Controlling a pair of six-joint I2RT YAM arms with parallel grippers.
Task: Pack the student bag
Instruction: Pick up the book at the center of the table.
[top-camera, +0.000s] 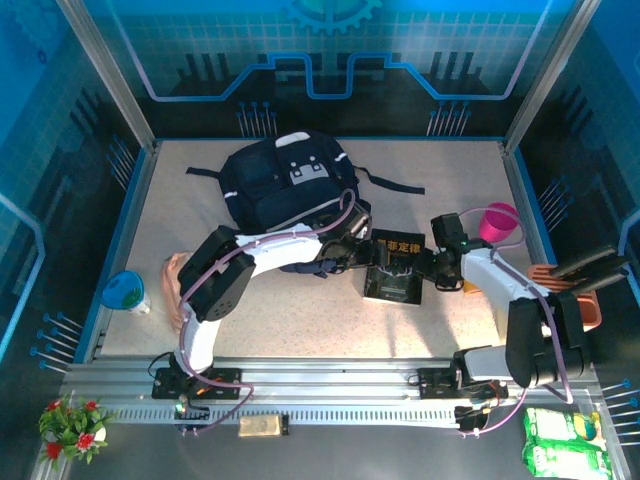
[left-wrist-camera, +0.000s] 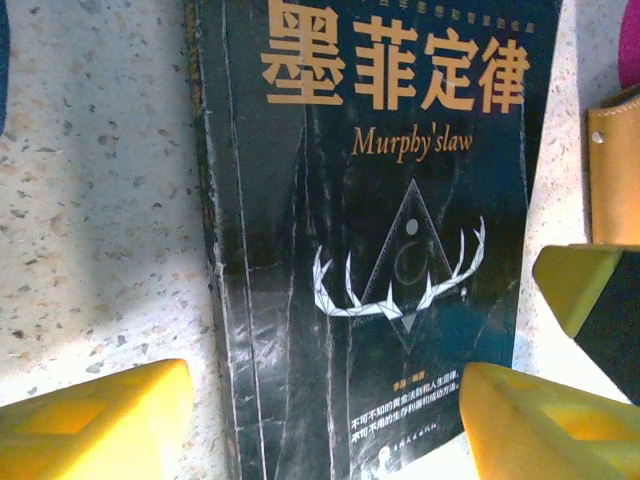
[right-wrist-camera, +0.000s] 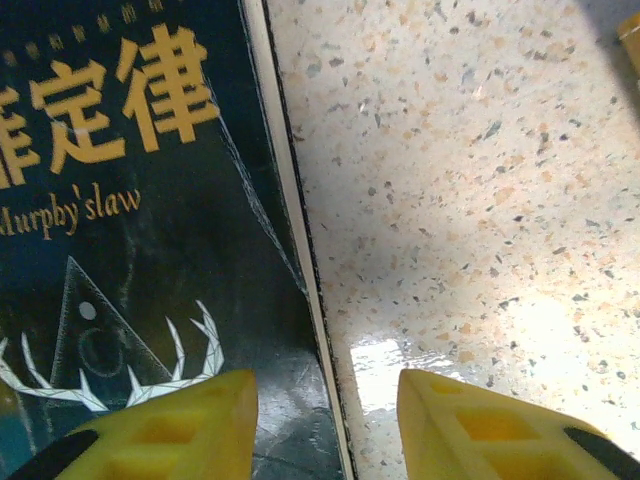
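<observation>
I see the bag (top-camera: 275, 180) lying front up at the far middle of the table (top-camera: 460, 200), its long axis running near to far. I can't tell its top end. The left gripper (left-wrist-camera: 315, 425) straddles the book (left-wrist-camera: 380, 250), released. The right gripper (right-wrist-camera: 325, 420) gapes over the book's edge.

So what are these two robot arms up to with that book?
Two robot arms are working on a dark book titled Murphy's law, lying flat on the speckled table. The left gripper hangs over its cover, fingers spread wide; the right gripper straddles the book's right edge, jaws apart. Neither has lifted it yet. The student bag, where it presumably belongs, lies farther back on the table.
</observation>
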